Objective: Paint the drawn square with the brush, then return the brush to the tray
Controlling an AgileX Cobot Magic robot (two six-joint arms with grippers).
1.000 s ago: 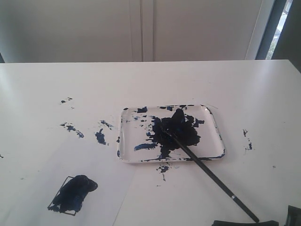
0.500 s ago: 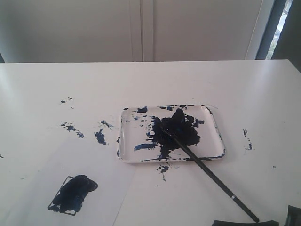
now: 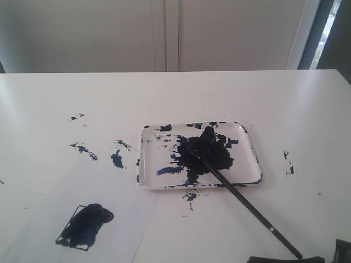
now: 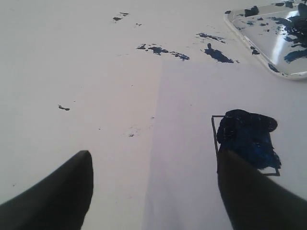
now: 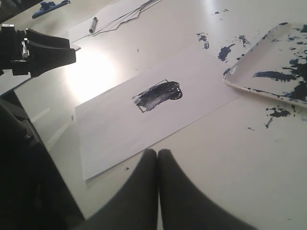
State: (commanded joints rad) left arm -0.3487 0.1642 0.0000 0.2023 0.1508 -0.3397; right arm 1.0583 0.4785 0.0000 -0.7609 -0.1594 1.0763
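Right gripper [image 5: 158,158] is pressed closed on nothing; left gripper [image 4: 156,155] is spread wide, empty. Brush [image 3: 241,200] is rested tip-in-paint on tray [image 3: 159,156], handle overhanging near right gripper. Drawn square [image 4: 247,136] is filled, just beside a left finger. Risk: handle could be clipped by any arm move, brush dragged out, wet paint smeared.

White table [image 3: 285,98]: tray [image 3: 244,159] ctr, paper sheet [image 5: 110,134] front-left, paint specks [image 3: 117,159] beside tray.

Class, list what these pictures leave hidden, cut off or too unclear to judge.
- Brush tip: exterior view, lost in the dark paint on the tray.
- Most of the tray: both wrist views, cut by the frame edge.
- Square outline: exterior view, partly buried under paint.
- Pen-like thing: right wrist view, too small to identify.
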